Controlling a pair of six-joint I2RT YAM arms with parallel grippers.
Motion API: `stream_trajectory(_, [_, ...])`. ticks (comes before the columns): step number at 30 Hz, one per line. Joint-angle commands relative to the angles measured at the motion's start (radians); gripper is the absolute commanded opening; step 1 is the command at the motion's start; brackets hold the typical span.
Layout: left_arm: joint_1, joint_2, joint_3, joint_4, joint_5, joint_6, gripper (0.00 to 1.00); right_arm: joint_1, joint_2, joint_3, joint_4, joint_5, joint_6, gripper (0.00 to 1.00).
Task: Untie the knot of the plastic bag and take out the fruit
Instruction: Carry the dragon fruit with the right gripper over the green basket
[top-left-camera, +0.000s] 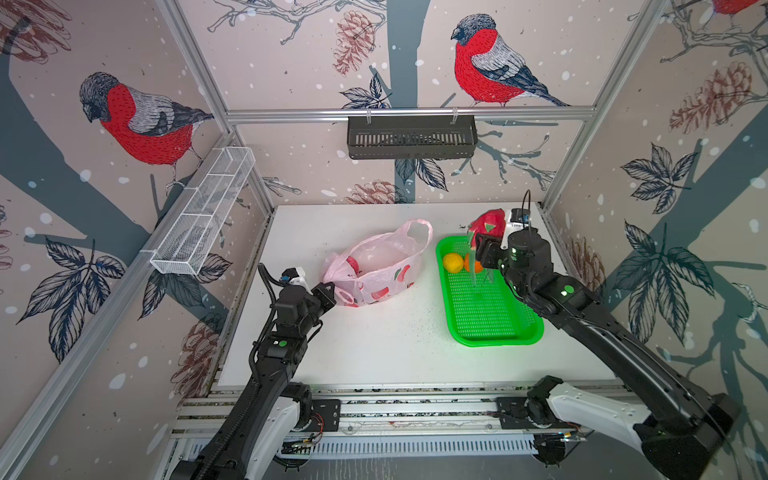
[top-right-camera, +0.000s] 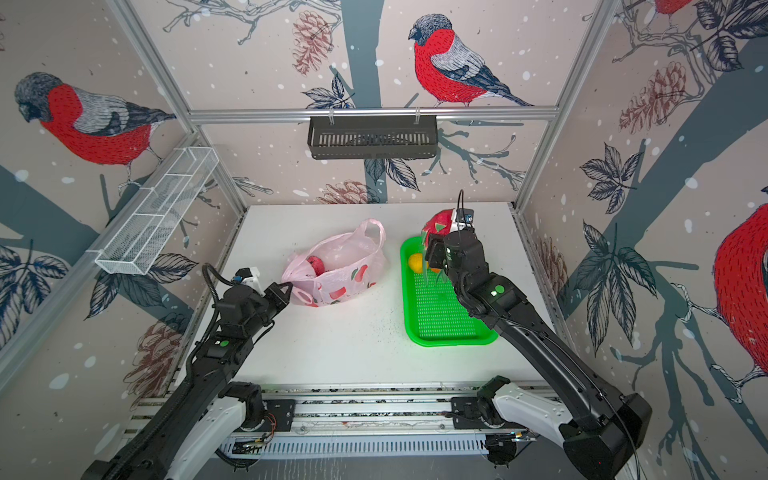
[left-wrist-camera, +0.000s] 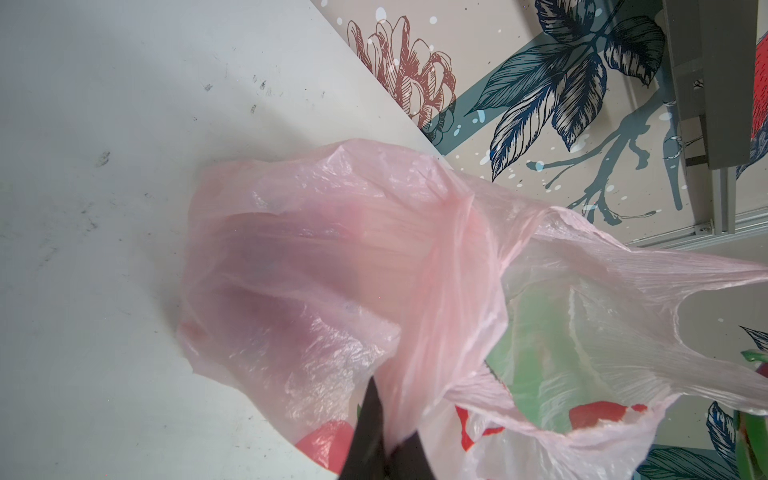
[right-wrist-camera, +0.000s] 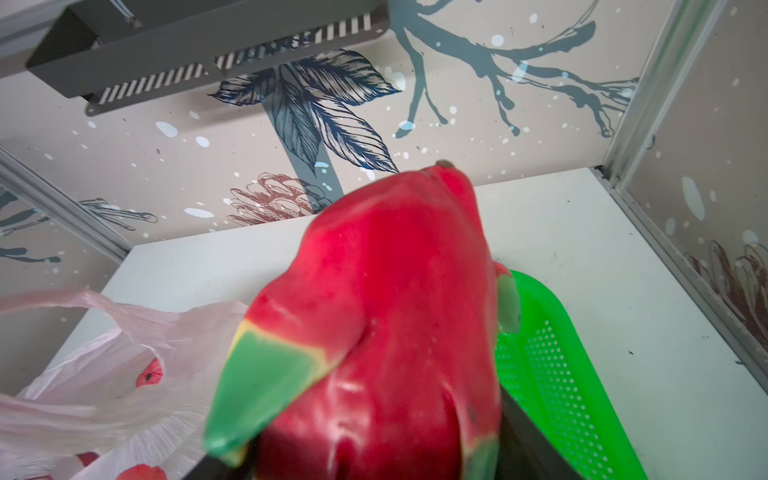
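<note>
Dragon fruit (right-wrist-camera: 386, 324), clamped in the right gripper (top-left-camera: 486, 240) over the far end of the green mesh basket (top-left-camera: 498, 341), while the untied plastic bag (top-left-camera: 382, 266) is pinched at its rim by the clenched left gripper (left-wrist-camera: 390, 444); if dropped from this height, it could be bounced out.

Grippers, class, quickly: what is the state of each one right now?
Left gripper: closed, pinching the plastic bag.
Right gripper: holding a dragon fruit.

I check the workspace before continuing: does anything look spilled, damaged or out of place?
Only a small thing: fine dark specks lie scattered on the white table between the plastic bag and the green mesh basket. Otherwise nothing stands out.
</note>
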Motion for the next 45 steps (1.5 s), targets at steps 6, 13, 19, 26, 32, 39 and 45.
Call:
stream_trajectory(6, [0.014,-0.016,0.010,0.000,-0.012,0.019,0.00,-0.098,-0.028,-0.098,0.040,-0.055,-0.015,0.23])
stream_trajectory(13, [0.022,-0.036,0.006,-0.020,-0.010,0.021,0.00,-0.143,0.011,-0.138,0.040,-0.085,-0.066,0.23])
stream_trajectory(19, [0.026,-0.044,0.006,-0.030,-0.009,0.023,0.00,-0.175,0.090,-0.146,0.012,-0.088,-0.110,0.24])
stream_trajectory(26, [0.028,-0.041,0.004,-0.030,-0.006,0.020,0.00,-0.177,0.189,-0.128,-0.036,-0.028,-0.149,0.24])
stream_trajectory(32, [0.029,-0.042,0.004,-0.035,-0.003,0.020,0.00,-0.189,0.281,-0.138,-0.017,-0.009,-0.168,0.23])
stream_trajectory(39, [0.029,-0.045,0.006,-0.045,-0.004,0.022,0.00,-0.195,0.353,-0.133,-0.002,0.018,-0.192,0.23])
stream_trajectory(45, [0.029,-0.049,0.006,-0.048,-0.003,0.024,0.00,-0.193,0.387,-0.132,-0.008,0.021,-0.202,0.26])
